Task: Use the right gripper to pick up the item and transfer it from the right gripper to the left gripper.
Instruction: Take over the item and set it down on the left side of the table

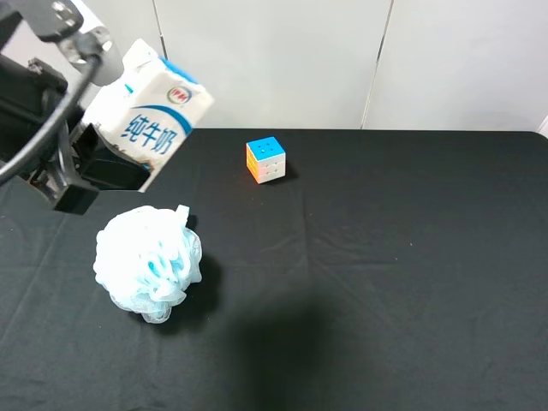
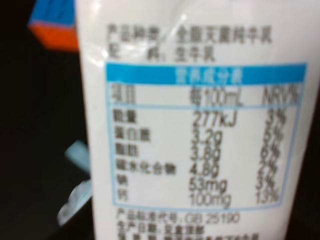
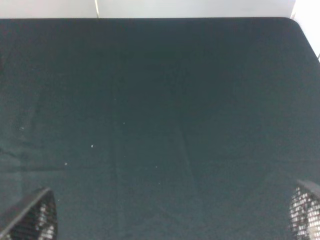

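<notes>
The item (image 1: pixel 154 116), a white carton with blue Chinese writing, hangs tilted in the air at the upper left of the exterior high view. My left gripper (image 1: pixel 116 158) is shut on it from below and behind, a black finger showing plainly in front of the carton's lower left part. In the left wrist view the item (image 2: pixel 195 125) fills the frame with its blue nutrition table. My right gripper (image 3: pixel 167 216) is out of the exterior high view. In its wrist view its two fingertips (image 3: pixel 30 220) stand wide apart and open over bare black cloth, holding nothing.
A multicoloured puzzle cube (image 1: pixel 266 159) sits on the black-clothed table (image 1: pixel 385 257) near the back middle. A pale-blue mesh pouf (image 1: pixel 147 261) lies at the left, below the raised carton. A white wall runs behind the table's far edge.
</notes>
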### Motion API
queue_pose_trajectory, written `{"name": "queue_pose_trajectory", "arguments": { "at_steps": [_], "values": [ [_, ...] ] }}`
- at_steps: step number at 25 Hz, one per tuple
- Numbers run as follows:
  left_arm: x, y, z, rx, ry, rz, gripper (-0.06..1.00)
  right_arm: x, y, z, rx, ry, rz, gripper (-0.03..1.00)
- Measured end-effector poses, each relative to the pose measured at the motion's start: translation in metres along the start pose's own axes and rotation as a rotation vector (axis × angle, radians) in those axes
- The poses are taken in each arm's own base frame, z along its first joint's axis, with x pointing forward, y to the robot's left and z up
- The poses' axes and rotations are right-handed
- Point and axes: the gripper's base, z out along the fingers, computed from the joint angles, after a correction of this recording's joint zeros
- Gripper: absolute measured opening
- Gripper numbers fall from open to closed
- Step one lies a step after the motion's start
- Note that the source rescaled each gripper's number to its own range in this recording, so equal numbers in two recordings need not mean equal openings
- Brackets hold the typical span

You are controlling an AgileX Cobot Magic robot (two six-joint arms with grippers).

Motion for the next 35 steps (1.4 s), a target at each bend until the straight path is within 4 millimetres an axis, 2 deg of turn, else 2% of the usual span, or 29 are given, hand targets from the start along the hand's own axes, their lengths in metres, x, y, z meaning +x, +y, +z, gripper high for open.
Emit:
{"name": "queue_pose_trajectory", "arguments": {
  "at_steps": [7, 10, 17, 23, 27, 35],
  "values": [
    [0.005, 0.014, 0.011, -0.094, 0.137, -0.106, 0.01, 0.0, 0.0, 0.0, -0.003, 0.0, 0.002, 0.98],
    [0.004, 0.027, 0.016, -0.112, 0.201, -0.161, 0.01, 0.0, 0.0, 0.0, -0.004, 0.001, 0.003, 0.98],
    [0.005, 0.071, 0.03, -0.164, 0.336, -0.337, 0.0, 0.0, 0.0, 0.0, -0.004, 0.001, 0.003, 0.98],
    [0.011, 0.116, 0.039, -0.221, 0.391, -0.478, 0.0, 0.0, 0.0, 0.0, -0.004, 0.001, 0.003, 0.98],
    [0.019, 0.143, 0.055, -0.237, 0.435, -0.544, 0.0, 0.0, 0.0, 0.0, -0.004, 0.001, 0.003, 0.98],
    [0.019, 0.174, 0.103, -0.2, 0.505, -0.505, 0.0, 0.0, 0.0, 0.0, -0.005, 0.001, 0.003, 0.98]
  ]
}}
